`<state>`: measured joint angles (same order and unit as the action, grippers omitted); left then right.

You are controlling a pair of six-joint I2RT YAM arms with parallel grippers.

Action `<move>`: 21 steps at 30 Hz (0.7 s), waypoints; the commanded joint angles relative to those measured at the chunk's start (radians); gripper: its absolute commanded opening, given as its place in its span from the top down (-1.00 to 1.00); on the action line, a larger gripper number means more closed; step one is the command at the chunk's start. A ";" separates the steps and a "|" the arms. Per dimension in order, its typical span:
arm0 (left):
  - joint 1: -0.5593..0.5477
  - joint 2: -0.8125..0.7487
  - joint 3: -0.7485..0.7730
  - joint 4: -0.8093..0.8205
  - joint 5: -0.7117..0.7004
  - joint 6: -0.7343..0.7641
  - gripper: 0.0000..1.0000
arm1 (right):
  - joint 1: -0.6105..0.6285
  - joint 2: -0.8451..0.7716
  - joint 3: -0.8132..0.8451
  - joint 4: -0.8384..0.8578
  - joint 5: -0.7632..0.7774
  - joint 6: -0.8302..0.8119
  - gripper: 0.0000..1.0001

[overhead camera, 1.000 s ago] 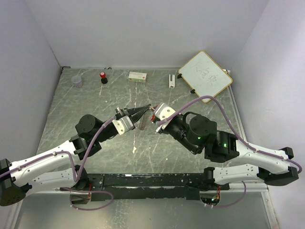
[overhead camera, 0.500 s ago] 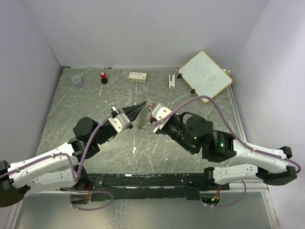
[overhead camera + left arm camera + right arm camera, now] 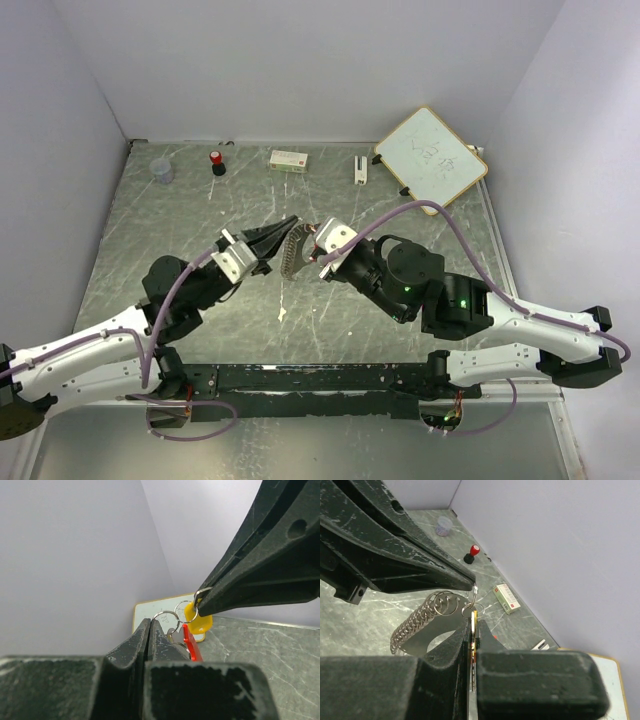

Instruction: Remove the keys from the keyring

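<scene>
— Where is the thin silvery metal keyring (image 3: pixel 290 252)?
— Strung between both grippers, near the table's (image 3: pixel 150 250) middle. The left gripper (image 3: pixel 287 225) has its jaws pressed together on one loop, and the coil of rings hangs at its 6 o'clock.
— And the right gripper (image 3: pixel 316 234)?
— Jaws together too, pinching the yellow key head. In the left wrist view the small yellow-headed key (image 3: pixel 198 623) shows just under its tip, with the narrow red key (image 3: pixel 190 644) at 6 o'clock below that.
</scene>
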<state>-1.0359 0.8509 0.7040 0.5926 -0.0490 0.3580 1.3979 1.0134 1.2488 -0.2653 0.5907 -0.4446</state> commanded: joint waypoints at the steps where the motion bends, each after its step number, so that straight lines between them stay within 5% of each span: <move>1: 0.011 -0.061 -0.058 0.122 -0.059 -0.045 0.86 | 0.005 -0.016 -0.010 0.025 0.004 0.013 1.00; 18: 0.009 -0.125 -0.141 0.159 0.015 -0.157 0.86 | 0.006 0.008 -0.053 0.113 0.102 -0.015 1.00; 21: 0.010 -0.133 -0.145 0.128 0.033 -0.169 0.74 | 0.006 0.011 -0.046 0.116 0.117 -0.030 1.00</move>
<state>-1.0309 0.7380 0.5640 0.6933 -0.0422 0.2276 1.4021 1.0290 1.1904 -0.1867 0.6510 -0.4400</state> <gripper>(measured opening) 0.098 0.017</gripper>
